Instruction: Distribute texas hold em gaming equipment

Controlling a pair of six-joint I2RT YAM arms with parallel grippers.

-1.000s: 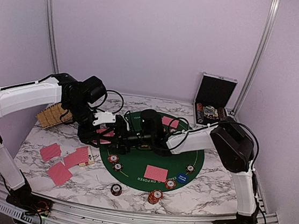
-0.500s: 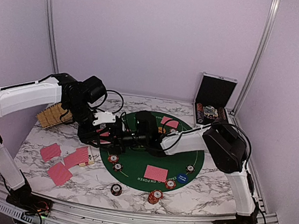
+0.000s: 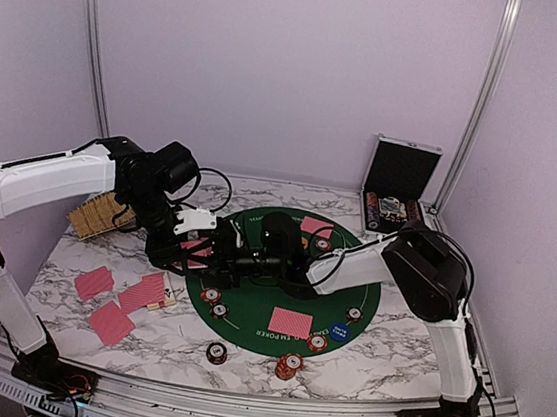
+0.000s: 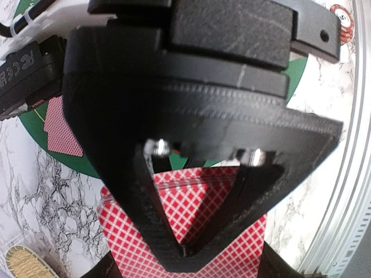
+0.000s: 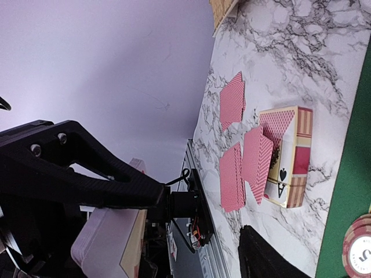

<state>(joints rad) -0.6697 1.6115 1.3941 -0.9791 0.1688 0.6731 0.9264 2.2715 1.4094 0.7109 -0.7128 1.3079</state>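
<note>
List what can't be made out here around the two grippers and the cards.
- Top view: the left gripper and right gripper overlap as dark shapes; whether the right one touches the held cards is unclear.
- Left wrist view: a black gripper part up close covers most of those cards; their count is hidden.
- Top view: what the case holds is too small to tell.
- Loose cards lie back up; faces hidden.

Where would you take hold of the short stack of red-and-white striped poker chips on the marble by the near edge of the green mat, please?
Probably by its curved sides, from straight above. The short stack of red-and-white striped poker chips stands upright on the white marble table with bare marble to either side, so the jaws could straddle it and pinch every chip.
</note>
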